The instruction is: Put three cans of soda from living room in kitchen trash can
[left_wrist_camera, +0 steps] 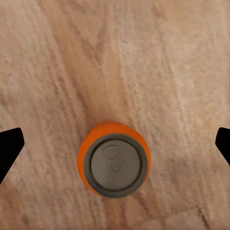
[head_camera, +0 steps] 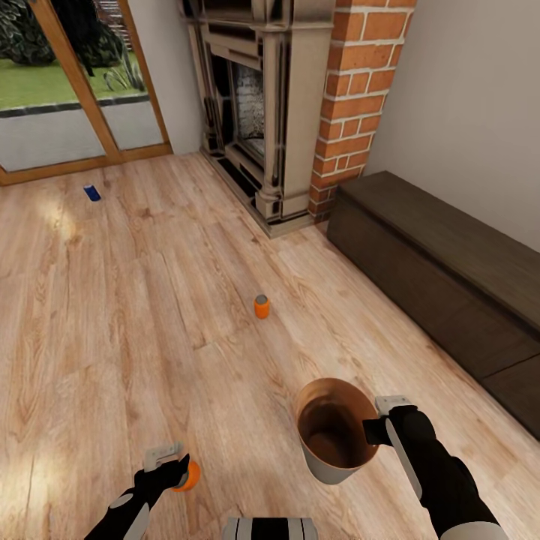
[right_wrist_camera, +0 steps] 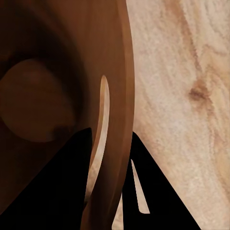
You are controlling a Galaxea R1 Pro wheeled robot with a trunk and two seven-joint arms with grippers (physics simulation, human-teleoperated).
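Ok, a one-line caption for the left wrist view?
Open left hand poised above an upright orange soda can on the light wood floor.

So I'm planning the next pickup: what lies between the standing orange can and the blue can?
Bare wood floor in the head view, from the orange can to the blue can.

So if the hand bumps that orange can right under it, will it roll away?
Probably not straight away: the orange can stands upright on the wood floor. It looks small and light, so a sideways knock from the open left hand might tip it. Once down, its round body would likely roll.
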